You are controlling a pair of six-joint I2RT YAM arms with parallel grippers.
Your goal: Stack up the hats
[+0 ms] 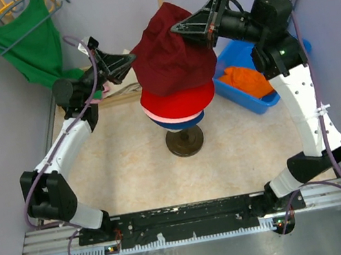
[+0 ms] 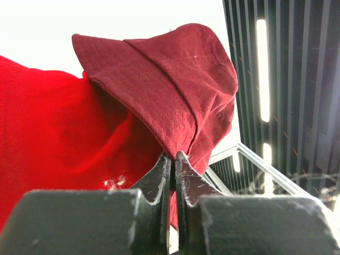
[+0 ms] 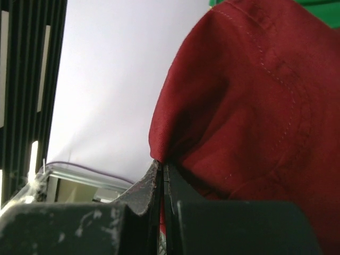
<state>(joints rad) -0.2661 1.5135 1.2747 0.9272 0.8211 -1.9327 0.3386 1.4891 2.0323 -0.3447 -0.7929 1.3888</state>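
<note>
**Both arms hold one dark red hat (image 1: 167,49) over the stack**

The left end effector (image 1: 134,59) is pinched narrow on the hat's brim at one side. The right end effector (image 1: 174,30) is clamped tight on the fabric at the other.

The hat hangs over the stand (image 1: 185,142) in the middle of the surface (image 1: 126,174). Under it is a red hat (image 1: 176,103), then a pink hat (image 1: 156,120) showing only its edge, then a navy blue hat (image 1: 186,123) lowest. I cannot tell whether the held hat touches the red one.

To the right, a blue bin (image 1: 255,105) holds an orange hat (image 1: 248,80), partly hidden by the right arm. At the back left hangs a green garment (image 1: 32,46).

That makes five hats: one held, three stacked, one in the bin.
</note>
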